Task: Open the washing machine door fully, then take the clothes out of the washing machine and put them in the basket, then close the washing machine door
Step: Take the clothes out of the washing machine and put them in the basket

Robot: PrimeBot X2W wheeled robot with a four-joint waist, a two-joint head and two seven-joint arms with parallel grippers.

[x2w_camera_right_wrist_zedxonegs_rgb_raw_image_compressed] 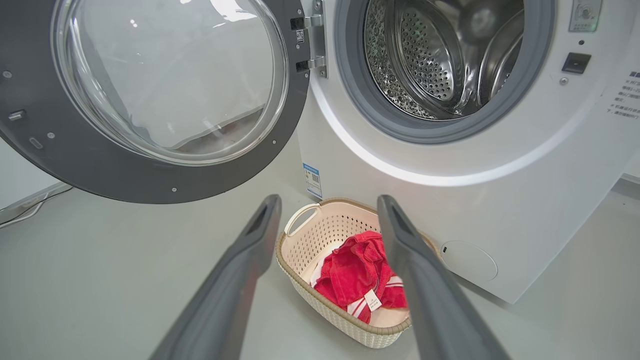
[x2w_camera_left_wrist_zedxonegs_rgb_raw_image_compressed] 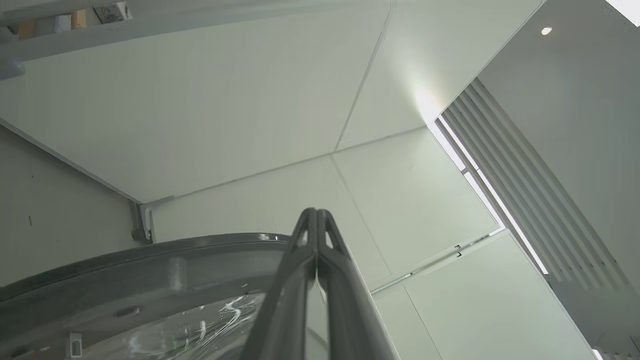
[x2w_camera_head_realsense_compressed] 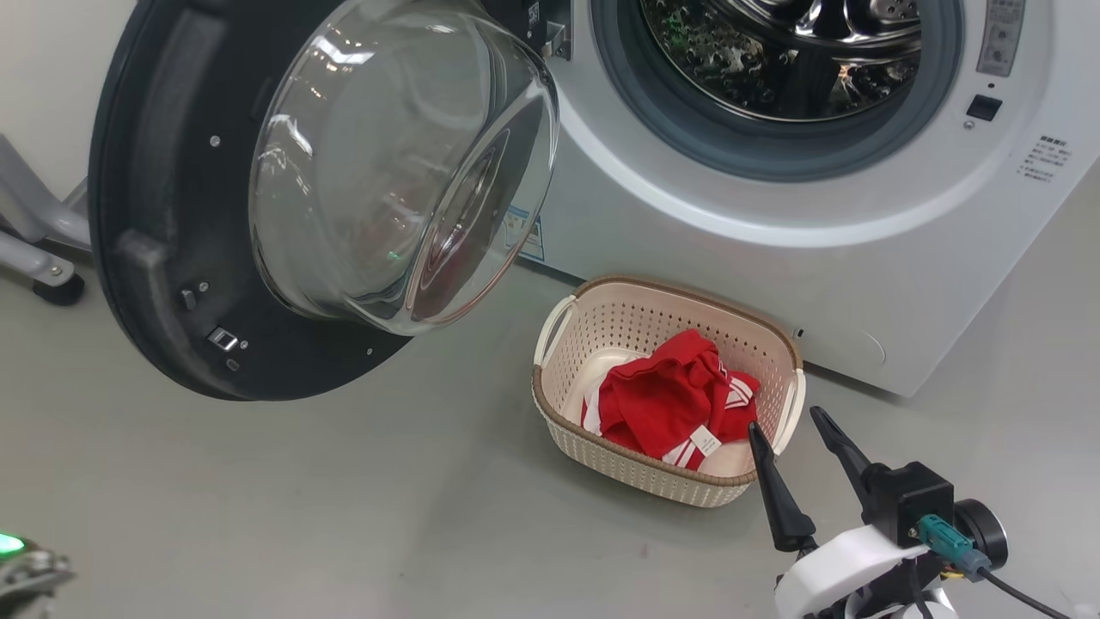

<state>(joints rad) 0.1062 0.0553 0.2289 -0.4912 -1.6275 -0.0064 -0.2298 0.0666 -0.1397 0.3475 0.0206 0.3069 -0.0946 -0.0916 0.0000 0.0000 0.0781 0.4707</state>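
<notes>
**STATUS: DOOR OPEN, GARMENT IN BASKET**

1. The right gripper (x2w_camera_head_realsense_compressed: pixel 785 419) is the nearest item, at the lower right of the head view. Its two dark fingers are spread wide apart and hold nothing. The fingertips lie just beside the basket's right-hand handle (x2w_camera_head_realsense_compressed: pixel 791 411). Contact with it cannot be determined.

2. The basket (x2w_camera_head_realsense_compressed: pixel 637 469) stands upright on the grey floor (x2w_camera_head_realsense_compressed: pixel 344 499), just in front of the lower front panel of the washing machine (x2w_camera_head_realsense_compressed: pixel 687 258) and below its opening. A red garment (x2w_camera_head_realsense_compressed: pixel 662 400) with white stripes lies crumpled inside. Its white label (x2w_camera_head_realsense_compressed: pixel 705 441) faces up near the basket's near wall.

3. The washing machine door (x2w_camera_head_realsense_compressed: pixel 155 258) is swung wide to the left on its hinge (x2w_camera_right_wrist_zedxonegs_rgb_raw_image_compressed: pixel 312 45). Its inner face and bulging glass are turned toward the head camera. The lower edge hangs clear of the floor, apart from the basket.

4. The left gripper (x2w_camera_left_wrist_zedxonegs_rgb_raw_image_compressed: pixel 316 212) has its fingers pressed together tip to tip, with nothing between them. In the left wrist view they rise in front of the door's dark rim and glass and point toward the ceiling panels (x2w_camera_left_wrist_zedxonegs_rgb_raw_image_compressed: pixel 250 115). Contact with the door cannot be determined.

5. The washing machine is the farthest item. Its opening is uncovered, showing the grey seal (x2w_camera_right_wrist_zedxonegs_rgb_raw_image_compressed: pixel 350 85) and the perforated steel drum (x2w_camera_right_wrist_zedxonegs_rgb_raw_image_compressed: pixel 435 55). A blue sticker (x2w_camera_right_wrist_zedxonegs_rgb_raw_image_compressed: pixel 313 180) sits at the lower left front corner.
</notes>
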